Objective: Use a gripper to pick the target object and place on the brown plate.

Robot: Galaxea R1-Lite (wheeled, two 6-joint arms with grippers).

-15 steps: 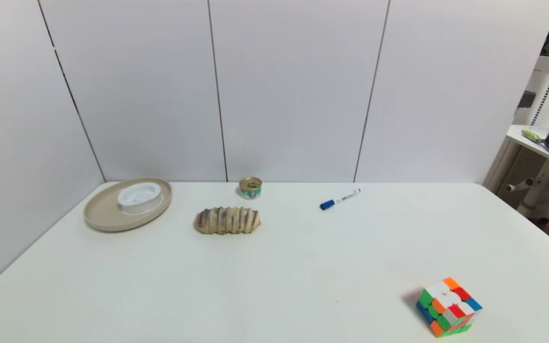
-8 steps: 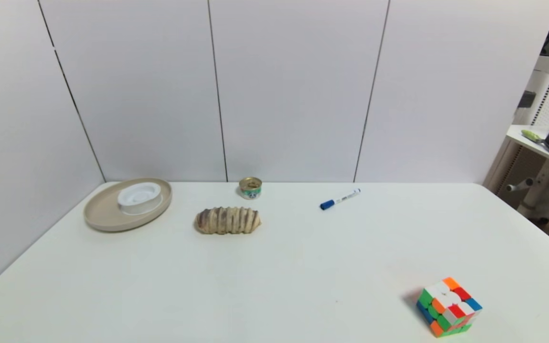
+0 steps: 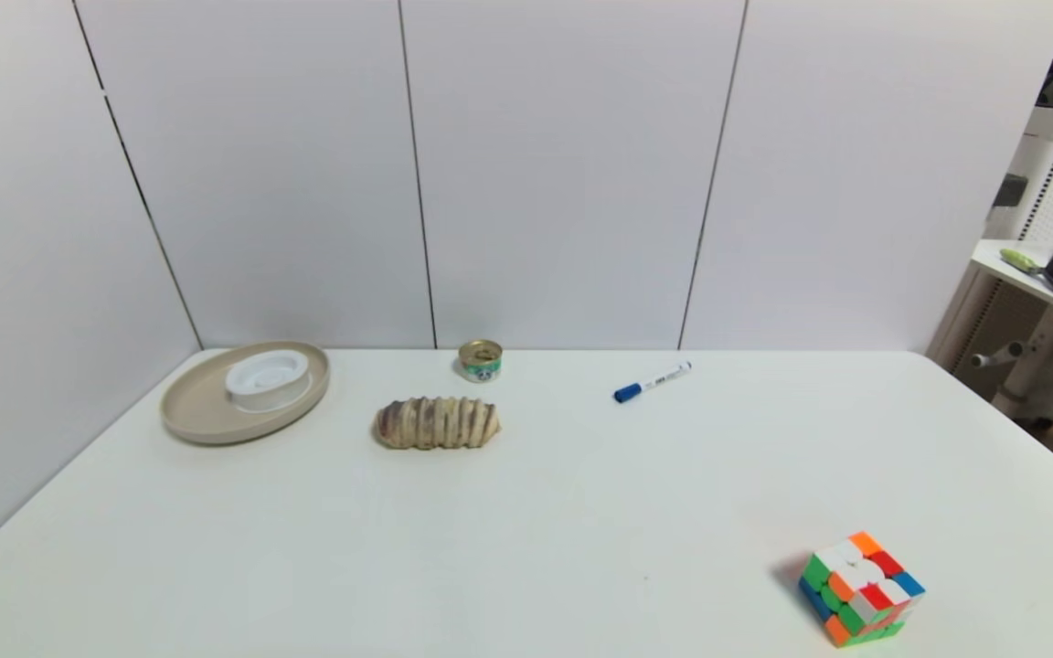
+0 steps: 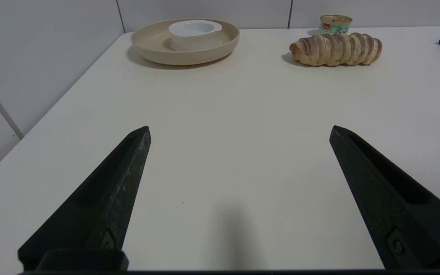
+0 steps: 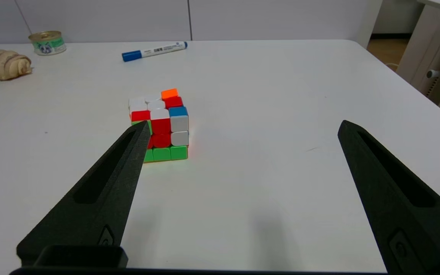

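Bright, even overhead lighting, white table lit uniformly without glare, short soft shadows beside the cube and bread roll, faint gripper shadows on the tabletop in both wrist views, focus sharp, slight softness toward frame edges

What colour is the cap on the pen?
Blue. The pen has a white body and a blue cap, clearest in the right wrist view.

Left gripper: two matte black, wedge-shaped fingers tapering to points, each with a recessed slot and a small screw near the base. Right gripper looked identical.
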